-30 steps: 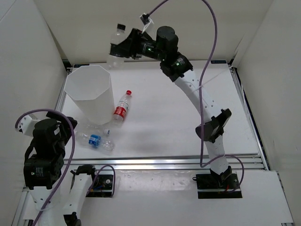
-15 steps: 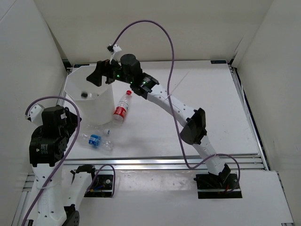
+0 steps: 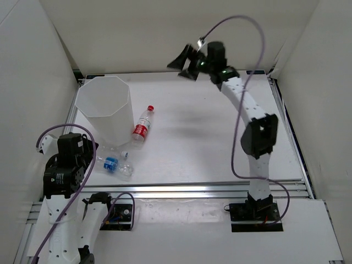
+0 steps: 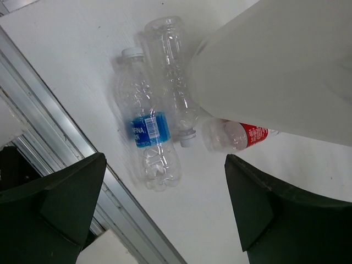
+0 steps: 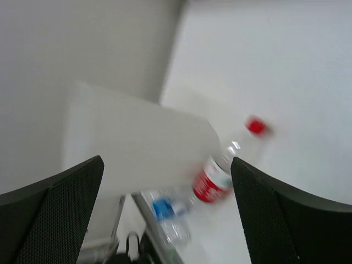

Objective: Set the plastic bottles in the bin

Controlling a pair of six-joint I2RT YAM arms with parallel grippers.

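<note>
The bin (image 3: 104, 104) stands at the table's left, seen as a white wall (image 4: 275, 66) in the left wrist view and blurred (image 5: 132, 143) in the right wrist view. Three plastic bottles lie by its base. The red-capped one (image 3: 142, 125) (image 4: 236, 136) (image 5: 214, 179) is on its right. A blue-labelled one (image 3: 113, 164) (image 4: 147, 135) (image 5: 165, 212) and a plain one with a white cap (image 3: 116, 151) (image 4: 175, 77) lie in front. My left gripper (image 3: 87, 149) (image 4: 165, 162) hangs open above the blue-labelled bottle, holding nothing. My right gripper (image 3: 184, 59) (image 5: 168, 160) is open and empty, high at the back.
An aluminium rail (image 3: 209, 190) (image 4: 60, 126) runs along the table's near edge, close to the blue-labelled bottle. White walls (image 3: 33, 66) close in the left, back and right. The right arm's purple cable (image 3: 242, 82) loops above the table's right half.
My right gripper carried a dark-labelled bottle over the bin, opened and let it drop in, then swung away to the back right. My left arm shifted slightly lower.
</note>
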